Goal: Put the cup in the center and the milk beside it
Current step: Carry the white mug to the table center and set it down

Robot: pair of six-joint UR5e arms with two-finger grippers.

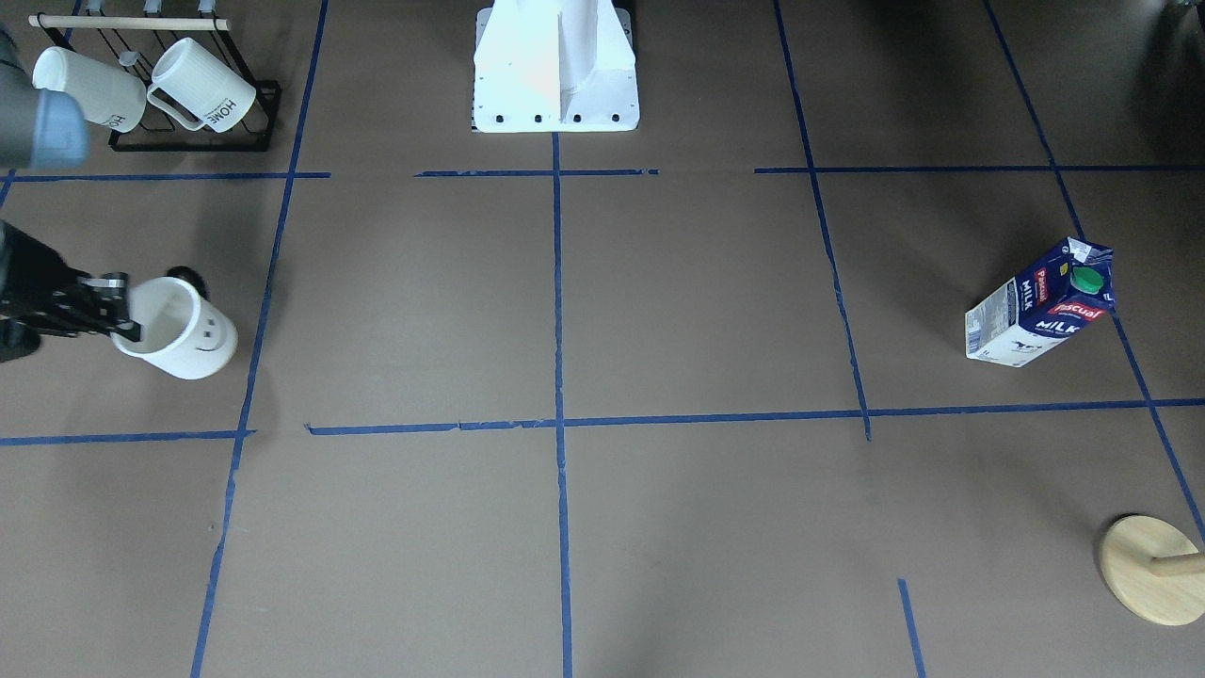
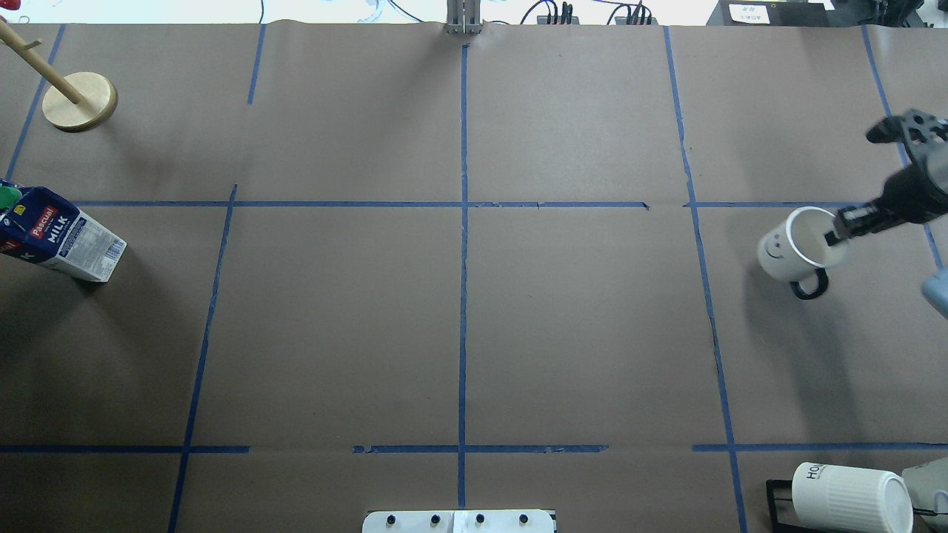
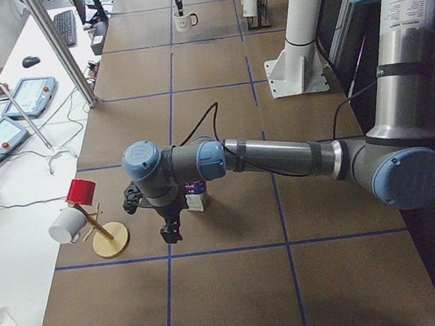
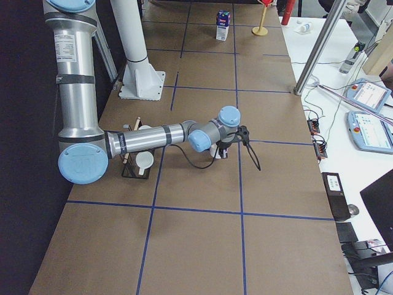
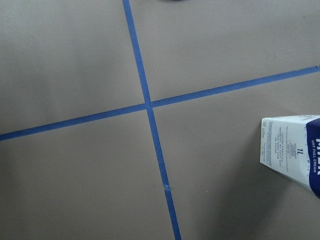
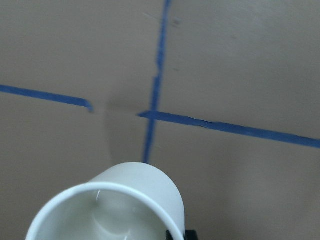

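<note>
The white smiley cup (image 1: 188,334) is held tilted in the air at the robot's far right, well away from the center tape crossing (image 1: 559,424). My right gripper (image 1: 125,318) is shut on its rim, one finger inside and one outside; this also shows from overhead (image 2: 833,233) with the cup (image 2: 792,248). The cup is clear of the surface. The milk carton (image 1: 1040,306) stands upright at the far left (image 2: 59,237). My left gripper (image 3: 165,225) shows only in the exterior left view, close beside the milk (image 3: 196,195); I cannot tell if it is open.
A black rack with ribbed "HOME" mugs (image 1: 188,94) stands near the robot's right side. A wooden stand (image 1: 1153,565) is at the far left corner. The white robot base (image 1: 555,66) is at the table's near edge. An operator sits beyond the table.
</note>
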